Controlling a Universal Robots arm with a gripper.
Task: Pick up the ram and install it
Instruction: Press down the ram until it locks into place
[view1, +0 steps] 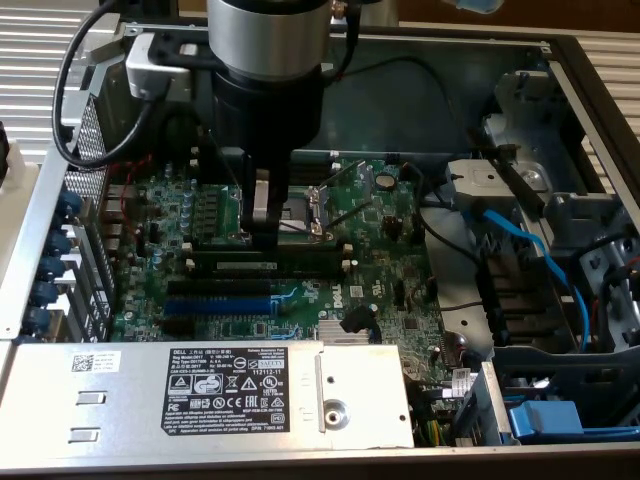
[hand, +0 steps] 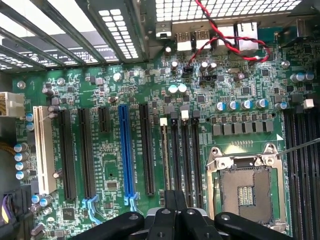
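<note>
The ram (view1: 290, 262) is a long dark stick with a small pale label. It stands on edge in a memory slot with white end clips on the green motherboard (view1: 380, 270). In the wrist view the ram (hand: 164, 160) shows as a thin pale edge beside the empty black slots (hand: 186, 160). My gripper (view1: 262, 238) points straight down over the stick's middle. Its fingers are shut together and their tips are at the ram's top edge. In the wrist view the gripper (hand: 175, 202) sits slightly to one side of that edge, so it does not appear to be clamping the stick.
The CPU socket (view1: 305, 205) lies just behind the ram, and a blue expansion slot (view1: 215, 303) lies just in front of it. The silver power supply (view1: 200, 390) fills the case's front. Blue cables (view1: 540, 250) and drive bays crowd the exterior view's right. Case walls enclose everything.
</note>
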